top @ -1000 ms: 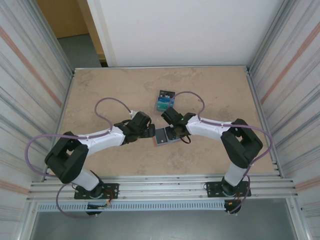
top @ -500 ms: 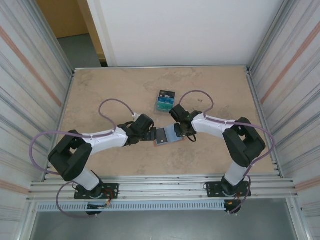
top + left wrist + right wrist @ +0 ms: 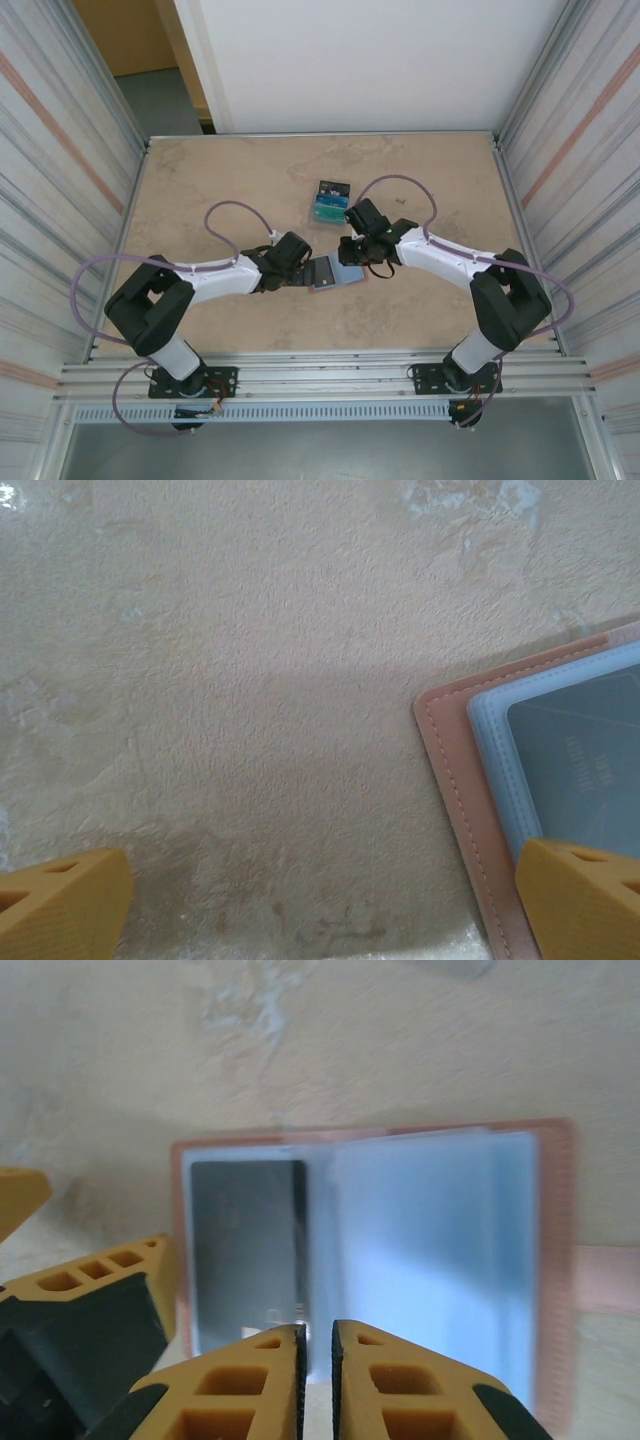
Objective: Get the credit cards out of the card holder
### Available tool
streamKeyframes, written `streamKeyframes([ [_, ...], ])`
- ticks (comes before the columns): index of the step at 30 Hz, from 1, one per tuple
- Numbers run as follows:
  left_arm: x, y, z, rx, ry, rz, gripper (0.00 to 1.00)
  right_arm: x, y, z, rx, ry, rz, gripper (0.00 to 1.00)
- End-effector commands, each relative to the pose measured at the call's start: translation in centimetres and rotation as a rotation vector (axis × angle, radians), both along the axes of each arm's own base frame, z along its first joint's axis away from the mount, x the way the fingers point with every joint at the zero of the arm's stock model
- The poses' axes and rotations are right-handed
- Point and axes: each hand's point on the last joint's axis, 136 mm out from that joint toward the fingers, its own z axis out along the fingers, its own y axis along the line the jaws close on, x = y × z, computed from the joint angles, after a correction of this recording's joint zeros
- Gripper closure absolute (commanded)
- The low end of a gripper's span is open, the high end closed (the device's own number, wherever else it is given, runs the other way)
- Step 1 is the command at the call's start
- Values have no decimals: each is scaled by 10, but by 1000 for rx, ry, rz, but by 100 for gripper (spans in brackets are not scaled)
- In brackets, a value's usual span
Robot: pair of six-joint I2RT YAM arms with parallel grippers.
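Right gripper (image 3: 318,1345), nearly shut, hold unclear, at card holder (image 3: 440,1250) fold. Black card (image 3: 245,1245) sits in the half toward left gripper (image 3: 320,895), wide open, empty.

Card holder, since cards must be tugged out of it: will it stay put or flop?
Probably floppy: the card holder lies open, thin, with soft-looking stitched edges. Likely light, so it may slide on the table when a card is tugged unless pinned. The dark card looks flat, probably stiff.
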Motion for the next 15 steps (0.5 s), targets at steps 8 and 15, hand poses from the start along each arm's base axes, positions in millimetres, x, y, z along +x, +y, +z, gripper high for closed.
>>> streamKeyframes([
  [8, 1, -4, 0, 1, 0, -5, 1, -9, 25, -28, 108, 130, 87, 84],
  [15, 0, -3, -1, 7, 5, -3, 1, -9, 22, -45, 85, 159, 90, 82],
])
